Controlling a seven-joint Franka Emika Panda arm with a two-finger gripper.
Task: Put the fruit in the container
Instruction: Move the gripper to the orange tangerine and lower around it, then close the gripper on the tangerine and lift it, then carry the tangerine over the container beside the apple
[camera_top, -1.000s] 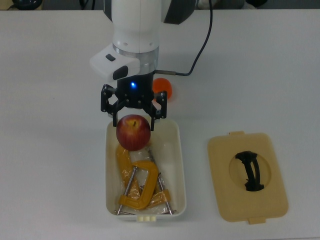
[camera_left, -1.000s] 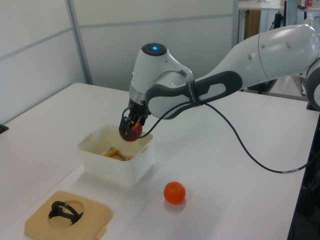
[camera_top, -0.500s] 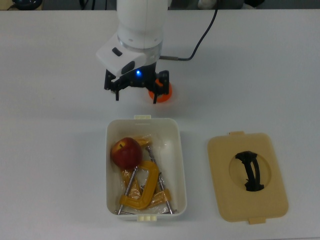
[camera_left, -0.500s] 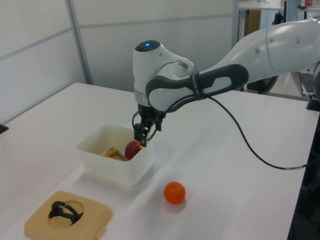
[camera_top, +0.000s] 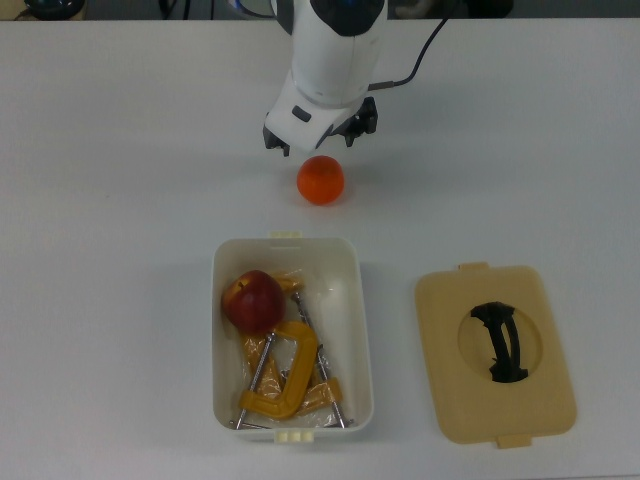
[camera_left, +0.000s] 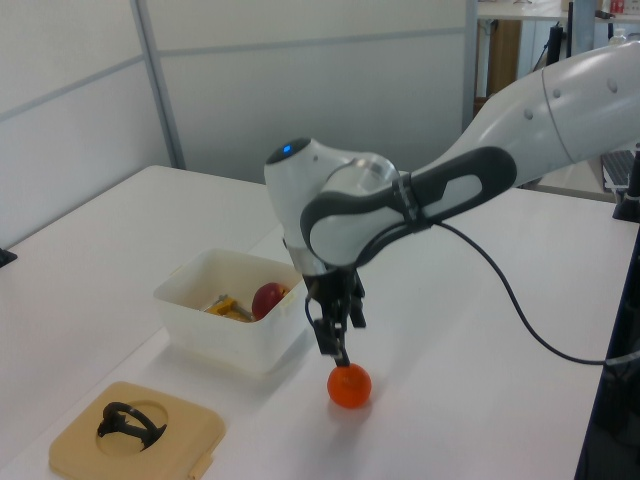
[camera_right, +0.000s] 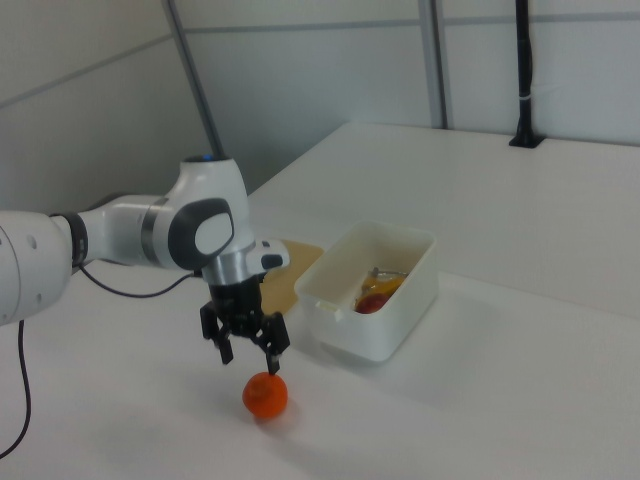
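Note:
A dark red apple (camera_top: 252, 300) lies inside the white container (camera_top: 214, 345), at the top view's upper left corner of the box; it also peeks over the rim as the apple (camera_left: 268, 298). The orange citrus (camera_top: 320, 180) sits on the table just beyond the container's far end. My gripper (camera_right: 250, 355) hangs open right above the orange citrus (camera_right: 265, 395), fingers spread to either side and not touching it. In the left view the gripper (camera_left: 335, 342) points down at the orange citrus (camera_left: 349, 385).
Yellow metal clamps (camera_top: 285, 375) fill the rest of the container. A flat tan lid (camera_top: 495, 350) with a black handle lies on the table at the top view's right of the box. The arm's black cable (camera_left: 500, 290) trails over the table.
The gripper let the apple go into the container, then moved away from the box and came down over the orange citrus.

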